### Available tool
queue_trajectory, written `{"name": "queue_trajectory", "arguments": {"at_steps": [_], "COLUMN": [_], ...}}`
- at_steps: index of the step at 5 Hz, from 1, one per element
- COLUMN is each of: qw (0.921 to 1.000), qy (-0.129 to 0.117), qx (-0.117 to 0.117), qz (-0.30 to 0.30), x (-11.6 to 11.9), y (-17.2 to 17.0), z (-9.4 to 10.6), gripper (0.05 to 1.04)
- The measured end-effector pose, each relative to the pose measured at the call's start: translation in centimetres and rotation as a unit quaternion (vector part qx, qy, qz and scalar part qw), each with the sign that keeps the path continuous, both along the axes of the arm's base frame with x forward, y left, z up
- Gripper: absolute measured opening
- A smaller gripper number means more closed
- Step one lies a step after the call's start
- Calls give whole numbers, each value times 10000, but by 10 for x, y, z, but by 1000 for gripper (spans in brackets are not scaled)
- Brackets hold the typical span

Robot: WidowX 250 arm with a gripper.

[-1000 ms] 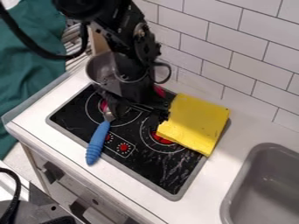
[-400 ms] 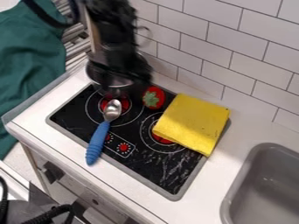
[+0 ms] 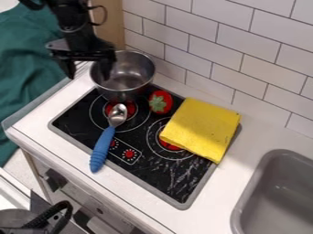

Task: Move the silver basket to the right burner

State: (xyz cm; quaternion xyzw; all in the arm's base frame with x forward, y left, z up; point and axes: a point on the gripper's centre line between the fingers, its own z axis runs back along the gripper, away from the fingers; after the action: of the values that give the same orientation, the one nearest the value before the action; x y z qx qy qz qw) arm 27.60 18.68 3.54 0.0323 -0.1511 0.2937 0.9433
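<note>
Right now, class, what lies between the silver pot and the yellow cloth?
The camera view shows a red strawberry on the black stovetop, between the silver pot and the yellow cloth.

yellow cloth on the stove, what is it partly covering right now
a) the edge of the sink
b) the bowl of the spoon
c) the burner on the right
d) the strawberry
c, since the yellow cloth lies over part of the right burner, whose red centre and white rings come out from under the cloth's left edge
</note>
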Motion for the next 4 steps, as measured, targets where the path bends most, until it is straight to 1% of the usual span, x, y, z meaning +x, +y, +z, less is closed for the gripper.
{"name": "queue_trajectory", "arguments": {"at_steps": [1, 2, 3, 4], "qw": [9995, 9986, 9970, 9961], "qy": [37, 103, 301, 517], "qx": [-27, 5, -44, -150], "qz": [307, 522, 705, 705], "x": [8, 20, 20, 19], "y": [14, 16, 16, 11], "z": [-5, -13, -29, -51], "gripper": [1002, 1001, 1001, 965]}}
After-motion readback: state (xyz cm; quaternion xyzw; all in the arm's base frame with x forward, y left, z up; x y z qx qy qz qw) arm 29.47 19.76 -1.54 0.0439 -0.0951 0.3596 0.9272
